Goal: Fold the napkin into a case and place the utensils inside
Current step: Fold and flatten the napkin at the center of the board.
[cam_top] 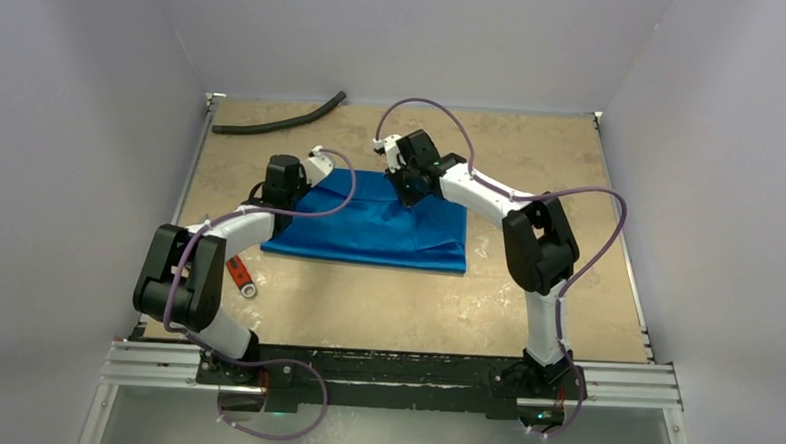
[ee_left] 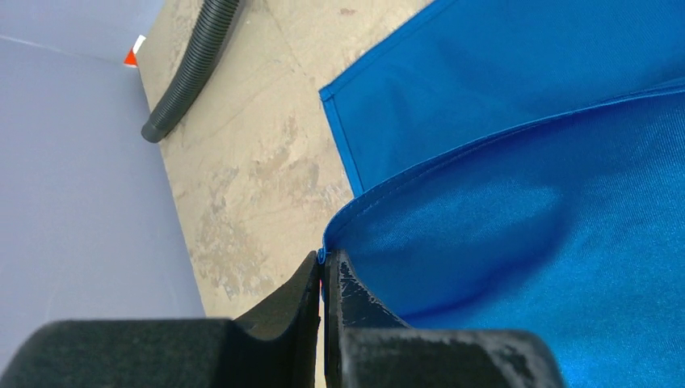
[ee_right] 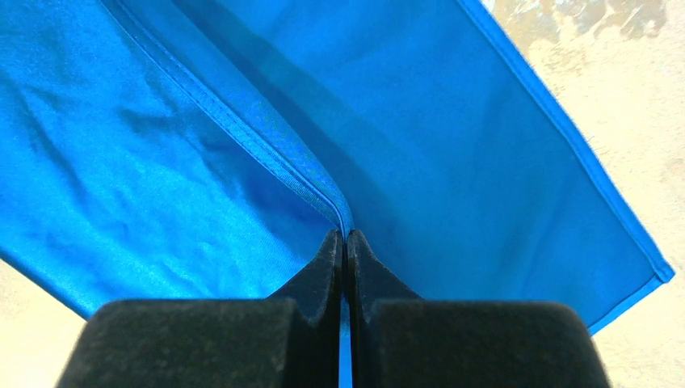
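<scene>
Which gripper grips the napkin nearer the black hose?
The left gripper, shut on the napkin hem on the black hose side; the right gripper pinches the hem farther away.

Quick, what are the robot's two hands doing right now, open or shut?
Left gripper: shut, pinching the hem of the napkin.
Right gripper: shut, also pinching a hem of the napkin.

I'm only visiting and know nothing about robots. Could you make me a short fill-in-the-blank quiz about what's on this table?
1. The shiny napkin is coloured ____.
2. The left gripper and the right gripper are both ____ on the napkin's hem.
3. The long black hose lies near the table's far ____ corner.

Missing words: blue; shut; left.
</scene>
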